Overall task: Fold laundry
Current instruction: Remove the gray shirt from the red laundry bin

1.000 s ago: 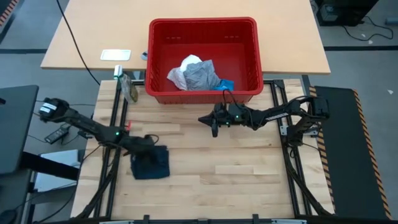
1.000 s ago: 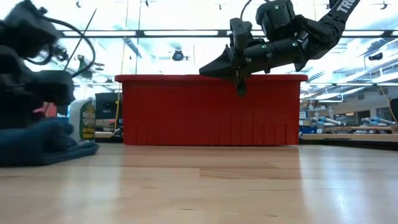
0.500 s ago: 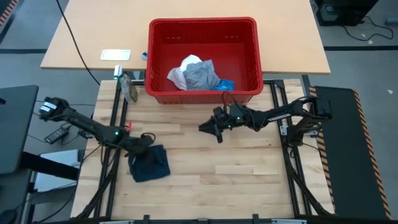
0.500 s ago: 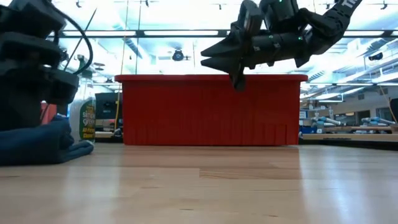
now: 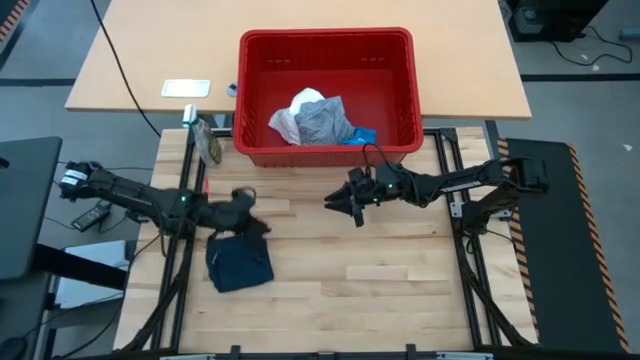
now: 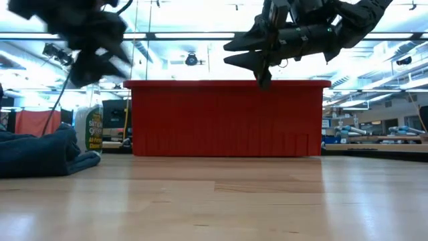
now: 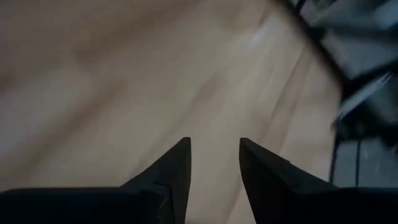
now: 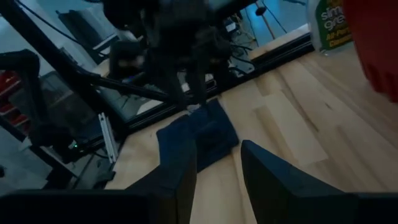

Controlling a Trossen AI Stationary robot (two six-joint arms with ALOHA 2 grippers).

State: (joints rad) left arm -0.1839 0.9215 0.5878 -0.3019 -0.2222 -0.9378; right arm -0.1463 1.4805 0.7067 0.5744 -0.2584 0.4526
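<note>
- Navy cloth (image 5: 240, 263) folded into a compact square on the table (image 5: 380, 290), near the left edge; counts as done, judging by its neat shape.
- Left gripper (image 5: 243, 200) raised just above and behind that cloth, not touching it; fingers (image 7: 176, 171) parted with bare wood showing between them, holding nothing.
- Right gripper (image 5: 335, 201) hovering mid-table in front of the basket (image 5: 325, 38), clear of the wood; fingers (image 8: 180, 180) parted, empty, aimed toward the navy cloth.
- Grey cloth (image 5: 325, 122) and white cloth (image 5: 296, 112) heaped together inside the basket, unfolded; a scrap of bright blue (image 5: 362, 135) peeking out beside them.
- Roughly one piece finished, at least two left, possibly a third if the blue scrap is laundry too.
- Likely next: reach over the basket rim, pull out one of the heaped pieces, spread it flat on the open wood.
- Tangled heap may lift as one clump; worth taking the top piece by an edge.
</note>
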